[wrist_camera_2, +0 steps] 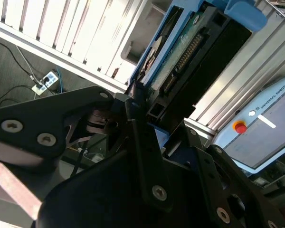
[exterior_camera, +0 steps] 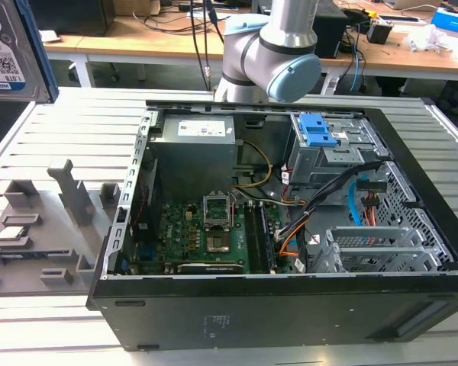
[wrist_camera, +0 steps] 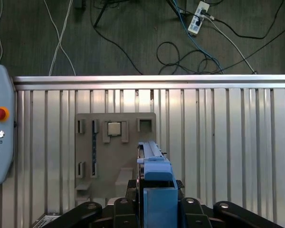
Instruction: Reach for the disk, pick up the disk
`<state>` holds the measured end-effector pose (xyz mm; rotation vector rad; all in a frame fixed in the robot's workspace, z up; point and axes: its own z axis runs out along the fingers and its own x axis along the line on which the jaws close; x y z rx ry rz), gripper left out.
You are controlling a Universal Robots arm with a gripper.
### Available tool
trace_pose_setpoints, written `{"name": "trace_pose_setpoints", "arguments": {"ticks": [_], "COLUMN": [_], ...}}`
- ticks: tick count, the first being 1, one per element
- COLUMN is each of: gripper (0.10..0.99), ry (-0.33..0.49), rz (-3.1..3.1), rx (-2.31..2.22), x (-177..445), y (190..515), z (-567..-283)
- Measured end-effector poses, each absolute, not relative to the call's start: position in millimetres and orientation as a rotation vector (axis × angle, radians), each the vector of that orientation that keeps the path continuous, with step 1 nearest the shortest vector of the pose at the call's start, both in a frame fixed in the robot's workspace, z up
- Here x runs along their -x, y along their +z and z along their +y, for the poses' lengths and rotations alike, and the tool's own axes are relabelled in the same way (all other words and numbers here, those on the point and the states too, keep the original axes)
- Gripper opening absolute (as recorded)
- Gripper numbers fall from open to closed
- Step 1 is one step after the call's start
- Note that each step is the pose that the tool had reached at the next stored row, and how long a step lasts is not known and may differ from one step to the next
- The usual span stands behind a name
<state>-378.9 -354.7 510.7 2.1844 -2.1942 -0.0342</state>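
Hand (wrist_camera: 156, 187) holding disk (wrist_camera: 150, 150) edge-on (blue rail), clear above table (wrist_camera: 228, 142)

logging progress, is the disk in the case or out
Out: the disk is clamped in the pincer, held on edge above the table, outside the open case.

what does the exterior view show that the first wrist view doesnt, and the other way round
Exterior view: an open black computer case, its green motherboard, and the silver-and-blue robot arm. First wrist view: the black gripper clamping the flat blue-railed disk, a grey teach pendant with a red button, a white power strip. Both: the disk, the grey fixture plate, the slotted aluminium table.
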Motion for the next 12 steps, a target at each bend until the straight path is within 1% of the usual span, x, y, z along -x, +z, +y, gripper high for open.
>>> {"name": "trace_pose_setpoints", "arguments": {"ticks": [12], "gripper": [0.365], "ry": [-0.034], "rz": [-2.194], "rx": [-2.184], "x": [377.7], "y": [519.5], "z": [-354.7]}}
